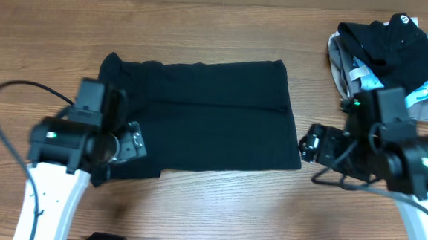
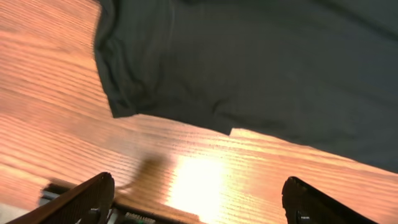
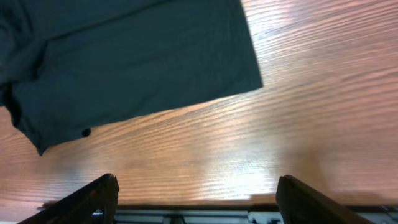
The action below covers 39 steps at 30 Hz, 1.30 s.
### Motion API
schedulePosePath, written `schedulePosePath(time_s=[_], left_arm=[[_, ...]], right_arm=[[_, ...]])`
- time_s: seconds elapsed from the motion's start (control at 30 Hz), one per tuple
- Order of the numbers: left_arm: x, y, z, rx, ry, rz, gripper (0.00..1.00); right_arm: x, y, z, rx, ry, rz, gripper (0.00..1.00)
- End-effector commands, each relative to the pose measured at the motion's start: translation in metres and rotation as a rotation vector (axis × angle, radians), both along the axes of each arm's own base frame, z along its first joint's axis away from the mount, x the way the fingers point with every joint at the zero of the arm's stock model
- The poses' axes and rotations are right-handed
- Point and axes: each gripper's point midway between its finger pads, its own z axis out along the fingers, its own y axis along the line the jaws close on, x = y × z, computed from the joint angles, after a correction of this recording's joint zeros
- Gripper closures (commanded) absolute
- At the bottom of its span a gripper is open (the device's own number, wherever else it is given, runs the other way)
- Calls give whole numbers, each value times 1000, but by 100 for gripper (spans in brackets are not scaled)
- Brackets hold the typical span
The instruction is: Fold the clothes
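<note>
The black T-shirt [image 1: 207,112] lies flat on the wooden table, folded into a wide rectangle. It also shows in the left wrist view [image 2: 261,68] and the right wrist view [image 3: 124,62]. My left gripper [image 1: 132,143] is open and empty over the shirt's front-left corner; in its own view the fingers [image 2: 199,199] hang above bare wood. My right gripper [image 1: 311,144] is open and empty just right of the shirt's front-right corner, its fingers [image 3: 196,199] above bare wood.
A pile of other garments [image 1: 385,56] sits at the back right: a black one with a round white logo on top of light-blue and grey ones. The table's front edge [image 3: 186,208] is near the bottom of the overhead view.
</note>
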Motion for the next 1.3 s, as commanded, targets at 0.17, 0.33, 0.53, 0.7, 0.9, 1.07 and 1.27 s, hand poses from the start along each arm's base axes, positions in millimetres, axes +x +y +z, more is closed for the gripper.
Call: schedulePosePath(time_s=[0.17,0.33,0.53,0.7,0.9,1.07,1.27], left_arm=[[-21,-24,-109,-51,149,-36,17],[-24,-38,-141,-51,160,-104,19],[-39,-52,-174,-59,257,-107,20],[-38,-51,-185,-43,292,-92,23],[-39,-37,-200,46,333,-46,25],[-36,-31,-211,86,348,-11,33],[-21,-22,-212,142,275,42,53]], right_arm=[[12,15,-34,63,47,13,14],[19,17,-38,60,50,20,14],[28,19,-41,59,43,27,14],[31,19,-41,53,28,44,13],[34,20,-40,55,11,49,14],[37,21,-39,57,-4,52,14],[40,22,-38,55,-18,67,14]])
